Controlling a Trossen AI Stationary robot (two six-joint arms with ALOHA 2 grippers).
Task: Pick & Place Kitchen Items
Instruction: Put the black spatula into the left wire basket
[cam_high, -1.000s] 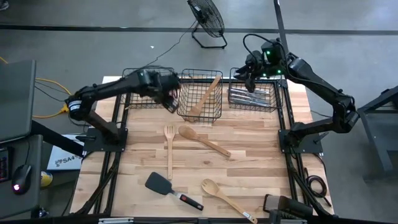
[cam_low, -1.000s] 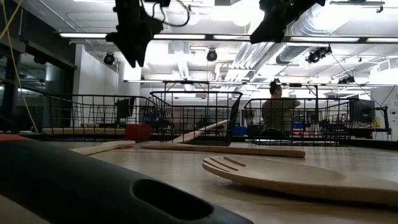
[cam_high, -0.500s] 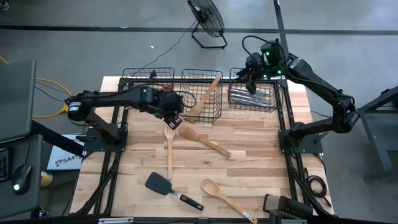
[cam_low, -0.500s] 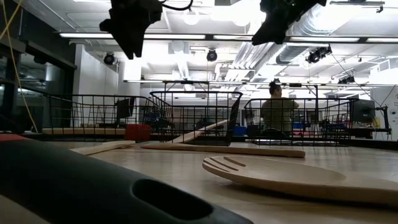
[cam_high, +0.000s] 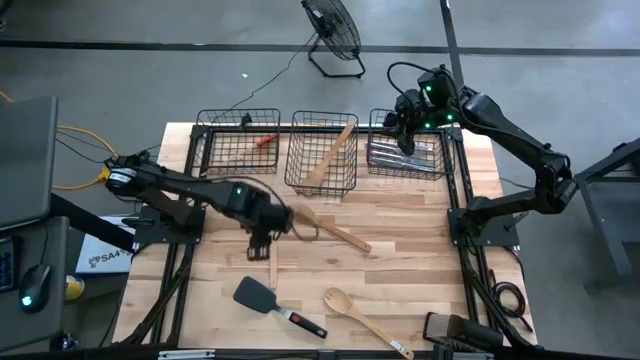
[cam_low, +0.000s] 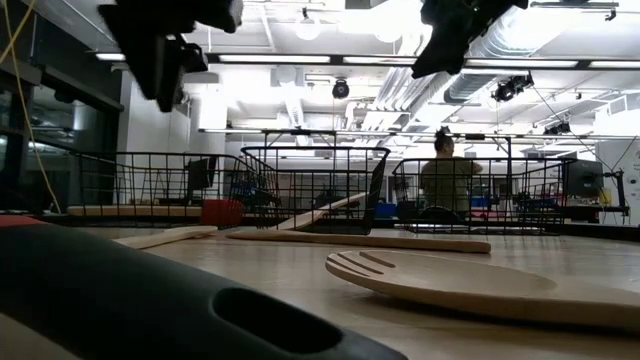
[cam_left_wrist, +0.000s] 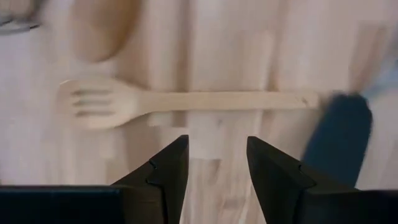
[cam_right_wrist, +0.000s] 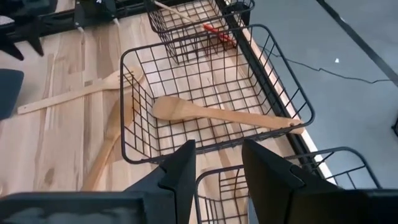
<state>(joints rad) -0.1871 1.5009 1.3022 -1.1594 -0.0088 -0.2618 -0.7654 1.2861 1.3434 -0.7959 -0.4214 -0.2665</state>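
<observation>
From above, the left arm reaches low across the table (cam_high: 400, 215), its left gripper (cam_high: 262, 232) over the wooden fork (cam_high: 272, 262), whose handle shows below it. Just beside lies a wooden spoon (cam_high: 335, 233), angled toward the table's middle. A black turner (cam_high: 262, 296) and another wooden spoon (cam_high: 362, 315) lie near the front edge. The right arm bends in from the right, its right gripper (cam_high: 404, 135) above the right basket (cam_high: 408, 155), which holds metal cutlery. The middle basket (cam_high: 322, 155) has a wooden spoon leaning on its rim; the left basket (cam_high: 238, 140) holds a red spatula (cam_high: 263, 141).

At table height, the left gripper (cam_low: 165, 55) hangs high at the left, the right gripper (cam_low: 445, 40) high at the right; neither touches anything. The front spoon's head (cam_low: 440, 280) lies close in front.

The left wrist view looks straight down: the dark fingers (cam_left_wrist: 168, 171) stand apart and empty, the fork (cam_left_wrist: 180, 102) lying crosswise just beyond their tips.

The right wrist view shows its fingers (cam_right_wrist: 180, 168) apart, holding nothing, above a basket rim, with the middle basket and its spoon (cam_right_wrist: 217, 114) ahead.
</observation>
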